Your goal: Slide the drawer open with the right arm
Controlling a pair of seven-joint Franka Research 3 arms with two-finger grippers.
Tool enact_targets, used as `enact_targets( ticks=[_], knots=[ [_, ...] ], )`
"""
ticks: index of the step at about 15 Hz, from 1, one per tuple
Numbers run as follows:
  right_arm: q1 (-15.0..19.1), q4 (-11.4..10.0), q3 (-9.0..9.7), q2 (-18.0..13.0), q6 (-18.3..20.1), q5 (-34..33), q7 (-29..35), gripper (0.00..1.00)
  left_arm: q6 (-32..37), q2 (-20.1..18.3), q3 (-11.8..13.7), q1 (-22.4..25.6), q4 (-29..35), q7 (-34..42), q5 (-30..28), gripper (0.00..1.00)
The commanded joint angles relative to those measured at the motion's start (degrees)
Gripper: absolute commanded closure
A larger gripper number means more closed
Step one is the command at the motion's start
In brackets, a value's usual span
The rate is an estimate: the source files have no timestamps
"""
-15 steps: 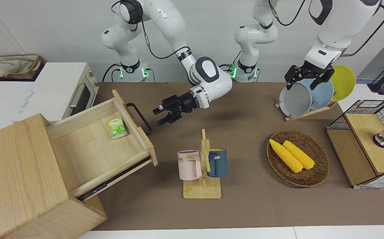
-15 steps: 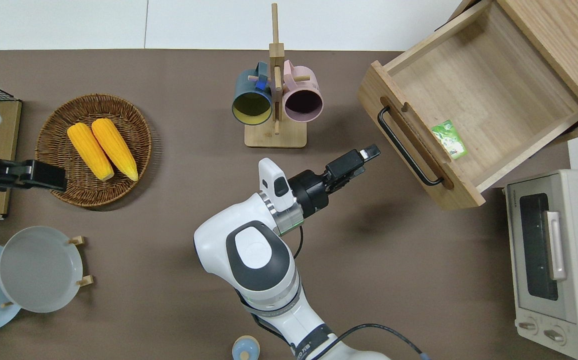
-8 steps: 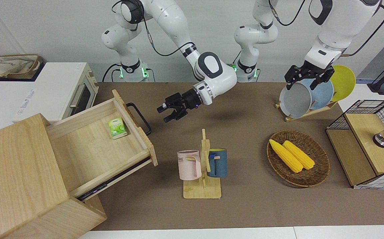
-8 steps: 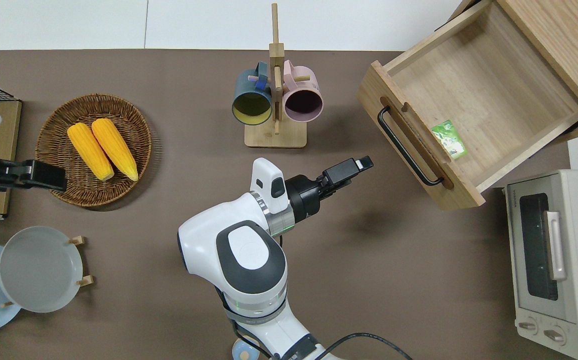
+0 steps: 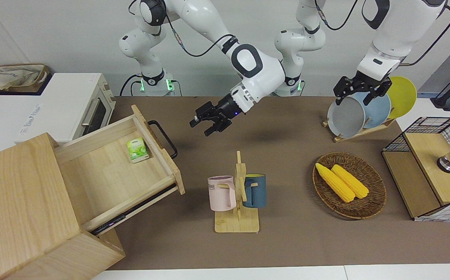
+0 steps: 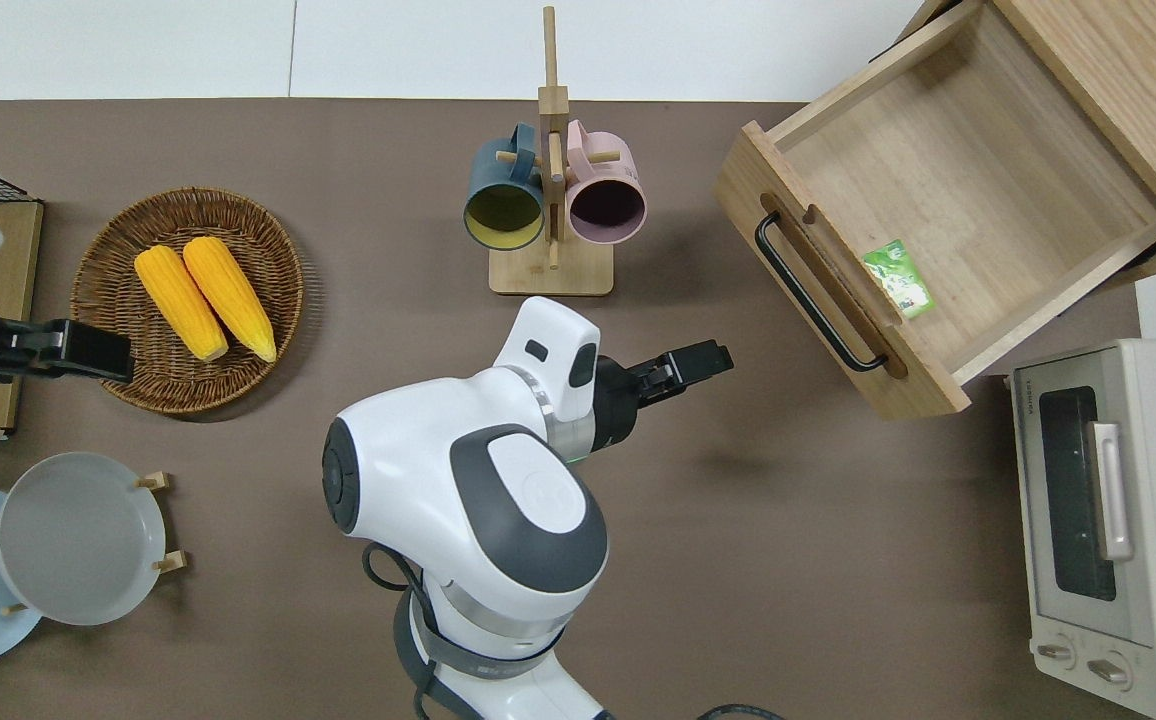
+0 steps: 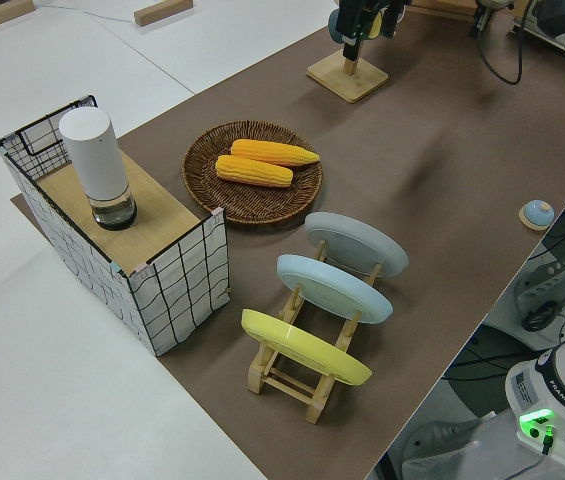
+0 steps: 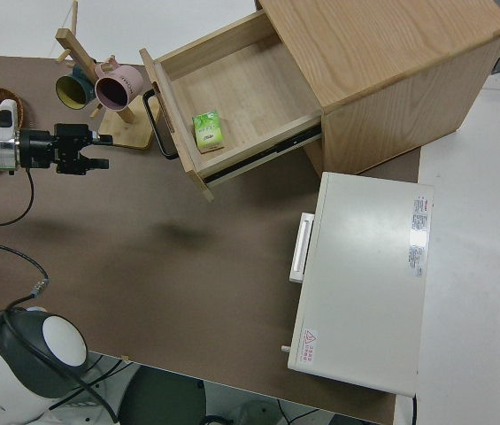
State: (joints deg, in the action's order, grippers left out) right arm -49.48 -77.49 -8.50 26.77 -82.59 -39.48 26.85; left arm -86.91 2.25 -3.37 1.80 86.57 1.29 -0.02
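Right tool [image 5: 206, 125], fingers spread, empty, over bare brown counter [image 6: 838, 520], apart from handle [image 6: 816, 296]. Drawer [image 6: 948, 200] pulled well out of pale cabinet [image 5: 18, 202] at right arm's end; small green packet [image 6: 898, 279] inside, against front panel. Left arm parked, tool [image 5: 359, 93] fingers spread.

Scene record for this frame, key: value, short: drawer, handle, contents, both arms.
drawer: pulled well out of the cabinet
handle: black bar, nothing touching it
contents: one small green packet, lying against the inside of the drawer's front panel
right gripper: jaws open, empty, over bare table mat, apart from the handle
left arm: parked
toaster oven: door shut
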Motion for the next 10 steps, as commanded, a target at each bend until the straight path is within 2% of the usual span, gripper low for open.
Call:
enact_targets(
  ticks=[1,5,8,10],
  knots=[
    [4.82,-0.91,0.42,-5.75,-4.67,10.36,-1.27,0.013,1.13,0.65,-0.4,0.31,-1.4,0.56,0.98,0.01],
    [9.12,-1.0,0.51,-9.01,-6.96,19.16,-2.23,0.013,1.13,0.65,-0.4,0.31,-1.49,0.56,0.98,0.01],
    [11.41,-1.0,0.59,-10.68,-7.84,20.93,-6.1,0.013,1.13,0.65,-0.4,0.31,-1.49,0.56,0.98,0.01],
    [14.13,-1.0,0.59,-11.82,-8.37,25.13,-7.16,0.013,1.13,0.65,-0.4,0.31,-1.49,0.56,0.98,0.01]
  ],
)
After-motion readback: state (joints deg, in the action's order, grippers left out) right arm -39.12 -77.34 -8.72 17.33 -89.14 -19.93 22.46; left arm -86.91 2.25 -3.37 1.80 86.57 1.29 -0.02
